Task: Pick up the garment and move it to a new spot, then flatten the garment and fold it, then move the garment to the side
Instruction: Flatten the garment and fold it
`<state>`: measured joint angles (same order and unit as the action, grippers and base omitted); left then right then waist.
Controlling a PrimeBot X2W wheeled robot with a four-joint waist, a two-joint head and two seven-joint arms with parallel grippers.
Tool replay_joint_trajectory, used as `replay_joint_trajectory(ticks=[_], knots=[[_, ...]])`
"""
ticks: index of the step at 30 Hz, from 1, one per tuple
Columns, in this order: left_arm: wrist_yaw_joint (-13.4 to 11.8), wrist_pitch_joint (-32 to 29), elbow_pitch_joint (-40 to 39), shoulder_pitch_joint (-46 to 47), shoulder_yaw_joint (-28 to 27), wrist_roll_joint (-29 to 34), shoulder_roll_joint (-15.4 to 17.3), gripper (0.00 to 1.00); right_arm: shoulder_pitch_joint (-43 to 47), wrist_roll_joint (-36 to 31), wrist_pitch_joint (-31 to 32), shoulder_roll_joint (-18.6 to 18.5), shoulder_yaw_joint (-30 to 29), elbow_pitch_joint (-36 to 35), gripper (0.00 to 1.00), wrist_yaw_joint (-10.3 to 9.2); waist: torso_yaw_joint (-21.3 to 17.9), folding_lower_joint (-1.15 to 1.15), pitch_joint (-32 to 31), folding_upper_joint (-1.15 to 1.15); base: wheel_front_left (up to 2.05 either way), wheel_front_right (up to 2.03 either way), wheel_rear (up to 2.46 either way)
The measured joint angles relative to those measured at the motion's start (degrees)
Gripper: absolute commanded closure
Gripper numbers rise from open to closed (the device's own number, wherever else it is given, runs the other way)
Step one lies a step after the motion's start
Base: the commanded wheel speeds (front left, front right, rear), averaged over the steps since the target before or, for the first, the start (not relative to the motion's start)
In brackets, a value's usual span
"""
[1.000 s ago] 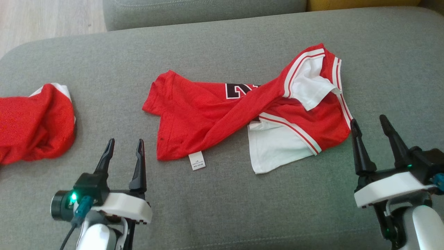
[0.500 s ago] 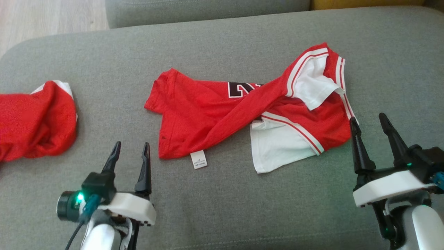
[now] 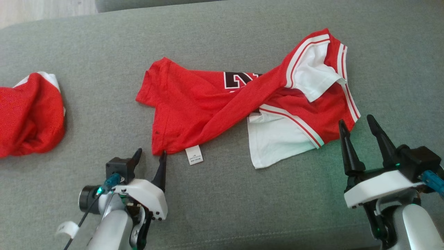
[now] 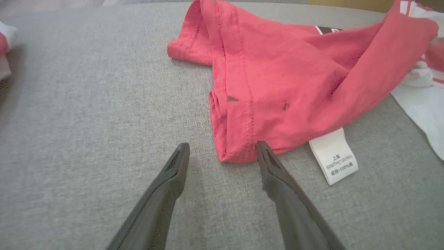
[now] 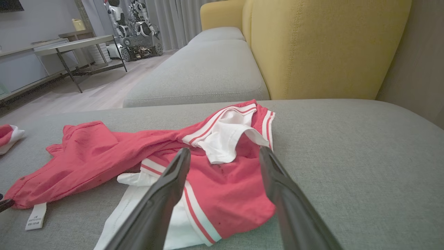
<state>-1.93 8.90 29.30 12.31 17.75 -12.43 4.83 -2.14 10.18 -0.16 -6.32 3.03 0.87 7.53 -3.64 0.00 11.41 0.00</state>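
The garment [image 3: 222, 104] is a red shirt with white striped sleeves, lying crumpled and twisted across the grey cushion [image 3: 215, 38]. A white label [image 3: 194, 155] hangs from its near hem. My left gripper [image 3: 150, 155] is open at the garment's near left corner [image 4: 236, 149], one fingertip touching the hem, the other on bare cushion. My right gripper [image 3: 357, 121] is open just short of the garment's right edge [image 5: 225, 194], fingers apart with red fabric seen between them but not pinched.
A second red garment [image 3: 29, 114] lies bunched at the cushion's left end. Another grey cushion [image 5: 204, 69] and a yellow backrest [image 5: 322, 45] stand behind. A table [image 5: 69, 45] and a robot [image 5: 133, 27] stand on the floor far off.
My left gripper has come down to the garment's near corner. The right gripper has crept slightly toward the garment. The camera has tipped down a little.
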Motion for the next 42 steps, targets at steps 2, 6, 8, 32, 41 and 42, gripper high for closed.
replay_joint_trajectory(ticks=[2, 6, 8, 32, 41, 42], knots=[[0.5, 0.0, 2.0, 0.7, 0.1, -0.5, -0.2, 0.31, -0.1, 0.0, 0.0, 0.0, -0.1, 0.4, 0.0, 0.0, -0.2, 0.0, 0.2, 0.0, 0.0, 0.0, 0.0], [1.0, 0.7, 4.6, 2.5, 0.3, -1.1, -0.6, 1.0, -1.0, 0.5, 0.0, 0.0, -0.5, 1.2, 0.0, 0.0, -0.4, 0.0, 0.7, 0.0, 0.0, 0.0, 0.0], [1.4, 1.2, 5.8, 3.4, 0.3, -1.4, -0.9, 1.0, -1.1, 0.5, 0.0, 0.0, -1.3, 1.7, 0.0, 0.0, -0.4, 0.0, 0.8, 0.0, 0.0, 0.0, 0.0], [1.4, 4.8, 8.7, 10.9, 4.0, -2.0, -2.2, 1.0, -23.1, 0.5, -2.9, -7.3, 0.6, 28.8, 0.0, 0.0, 3.8, 0.0, 5.9, 0.0, 0.0, 0.0, 0.0], [0.9, 5.4, 8.0, 11.7, 4.2, -2.8, -2.5, 1.0, -28.7, 3.2, -4.8, -8.6, 4.9, 37.1, 1.0, 0.0, 4.4, 0.0, 6.8, 0.0, 0.0, 0.0, 0.0], [0.8, 5.4, 7.8, 11.7, 4.1, -2.8, -2.4, 1.0, -28.9, 3.7, -5.4, -8.8, 5.3, 37.3, 1.0, 0.0, 4.4, 0.0, 6.8, 0.0, 0.0, 0.0, 0.0]])
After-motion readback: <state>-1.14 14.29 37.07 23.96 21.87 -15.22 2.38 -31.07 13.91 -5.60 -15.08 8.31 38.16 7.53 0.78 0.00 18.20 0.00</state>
